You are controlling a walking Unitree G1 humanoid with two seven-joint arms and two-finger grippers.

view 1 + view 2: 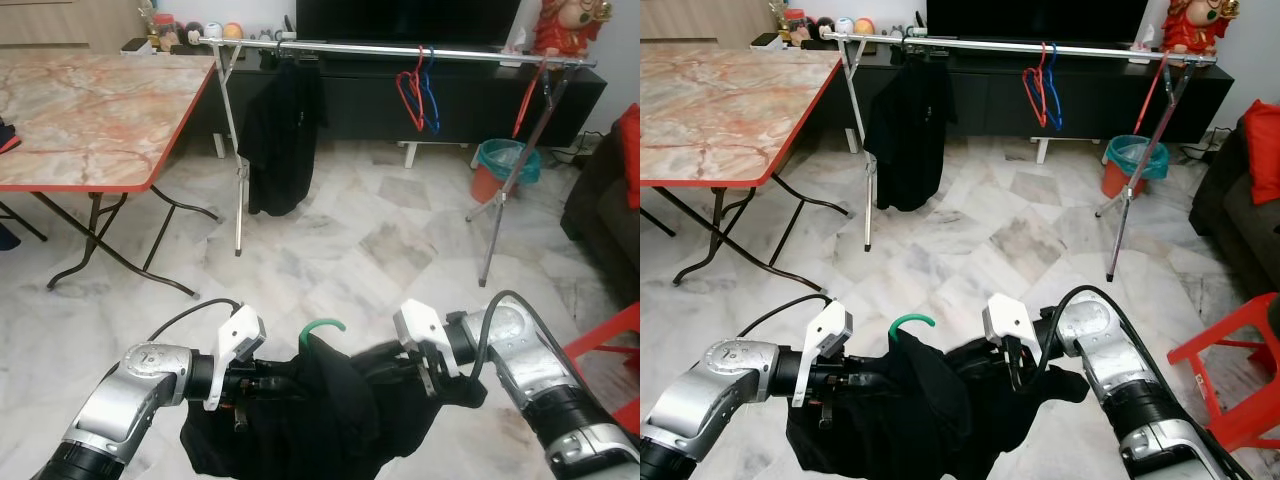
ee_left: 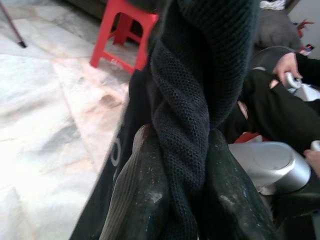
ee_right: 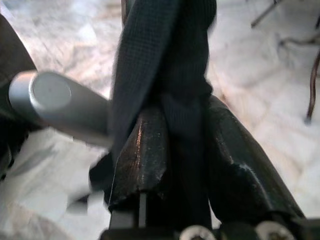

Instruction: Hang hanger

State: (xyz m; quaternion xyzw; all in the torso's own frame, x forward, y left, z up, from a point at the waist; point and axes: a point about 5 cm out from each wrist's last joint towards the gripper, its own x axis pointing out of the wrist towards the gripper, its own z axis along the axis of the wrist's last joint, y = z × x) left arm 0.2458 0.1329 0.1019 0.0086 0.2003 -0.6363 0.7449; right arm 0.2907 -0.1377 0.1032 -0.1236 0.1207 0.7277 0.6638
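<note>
1. Low in front of me, black garment (image 1: 330, 410) on green hanger (image 1: 325, 327) stretched between both grippers.
2. Left gripper (image 2: 182, 165) clamped on fabric.
3. Right gripper (image 3: 182, 145) clamped too.
4. Rack (image 1: 400, 49) well ahead.

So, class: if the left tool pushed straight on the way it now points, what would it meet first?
The left tool points inward across the robot's front, shut on the black garment. Straight on, it would press deeper into that bunched cloth, then probably reach the right tool; depth is unclear.
</note>
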